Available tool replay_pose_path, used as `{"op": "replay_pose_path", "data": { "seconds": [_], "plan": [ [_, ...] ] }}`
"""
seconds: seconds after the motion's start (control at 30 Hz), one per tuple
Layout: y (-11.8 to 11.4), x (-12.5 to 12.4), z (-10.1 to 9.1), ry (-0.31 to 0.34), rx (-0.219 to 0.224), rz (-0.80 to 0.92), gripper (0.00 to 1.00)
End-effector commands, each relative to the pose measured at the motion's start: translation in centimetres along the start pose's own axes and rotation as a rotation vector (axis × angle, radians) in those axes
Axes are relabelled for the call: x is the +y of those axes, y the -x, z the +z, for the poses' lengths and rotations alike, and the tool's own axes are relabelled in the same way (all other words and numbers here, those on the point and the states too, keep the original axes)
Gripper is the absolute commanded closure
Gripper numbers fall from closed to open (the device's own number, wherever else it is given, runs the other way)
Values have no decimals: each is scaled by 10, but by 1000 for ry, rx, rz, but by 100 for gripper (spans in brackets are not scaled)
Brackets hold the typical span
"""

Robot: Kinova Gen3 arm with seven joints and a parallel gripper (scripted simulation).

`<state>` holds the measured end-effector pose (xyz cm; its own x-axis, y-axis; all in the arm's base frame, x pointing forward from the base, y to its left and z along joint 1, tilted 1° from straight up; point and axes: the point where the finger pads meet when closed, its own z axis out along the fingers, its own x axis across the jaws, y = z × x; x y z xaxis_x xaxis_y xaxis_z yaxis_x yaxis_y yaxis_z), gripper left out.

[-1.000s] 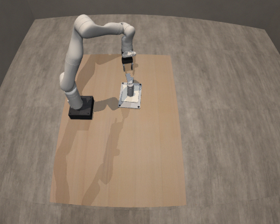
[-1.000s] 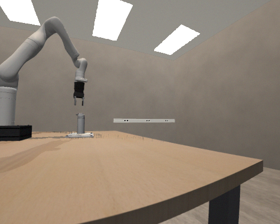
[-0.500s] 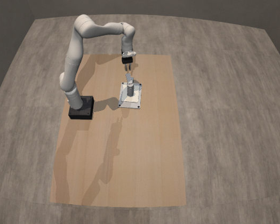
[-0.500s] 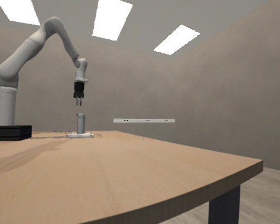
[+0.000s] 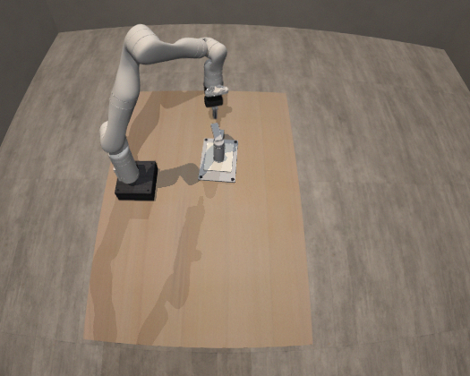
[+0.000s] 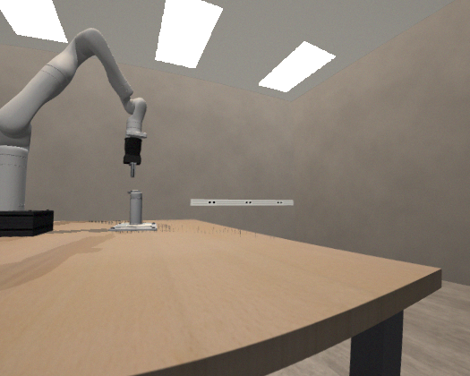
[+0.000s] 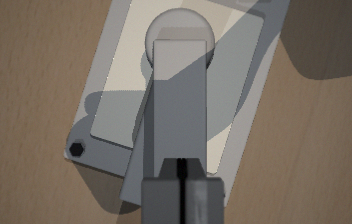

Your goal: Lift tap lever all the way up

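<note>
The closed, unladen claw [image 5: 215, 117] [image 6: 132, 176] [image 7: 181, 181] hangs above the tap [image 5: 218, 151] [image 6: 136, 208] [image 7: 179, 22], whose lever [image 5: 215, 131] [image 6: 133, 192] [image 7: 180, 107] points toward six o'clock in the wrist view

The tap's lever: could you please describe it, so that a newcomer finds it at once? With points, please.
On the light wooden table [image 5: 252, 269] [image 6: 252, 286] stands a grey cylindrical tap body [image 5: 218, 153] [image 6: 136, 209]. At its top sits the flat grey bar-shaped lever [image 5: 215, 131] [image 7: 180, 110], unlike the upright round body below it.

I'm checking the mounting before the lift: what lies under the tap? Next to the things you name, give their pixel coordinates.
Under the tap [image 5: 218, 152] [image 6: 136, 208] sits a pale plate [image 5: 210, 177] [image 6: 150, 228] [image 7: 89, 161], itself on the wooden table [image 5: 252, 251] [image 6: 235, 286] [image 7: 22, 100]. The patch directly beneath the tap's body is covered.
</note>
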<state>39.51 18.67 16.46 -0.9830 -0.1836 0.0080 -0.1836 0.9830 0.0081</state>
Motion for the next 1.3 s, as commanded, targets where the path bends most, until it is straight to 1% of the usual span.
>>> {"op": "replay_pose_path", "data": {
  "seconds": [0.0, 0.6, 0.63, 1.27],
  "plan": [
    [0, 0, -1, 0, -2, 0, 100],
    [0, 0, -1, 0, -2, 0, 100],
    [0, 0, -1, 0, -2, 0, 0],
    [0, 0, -1, 0, -2, 0, 0]
  ]
}}
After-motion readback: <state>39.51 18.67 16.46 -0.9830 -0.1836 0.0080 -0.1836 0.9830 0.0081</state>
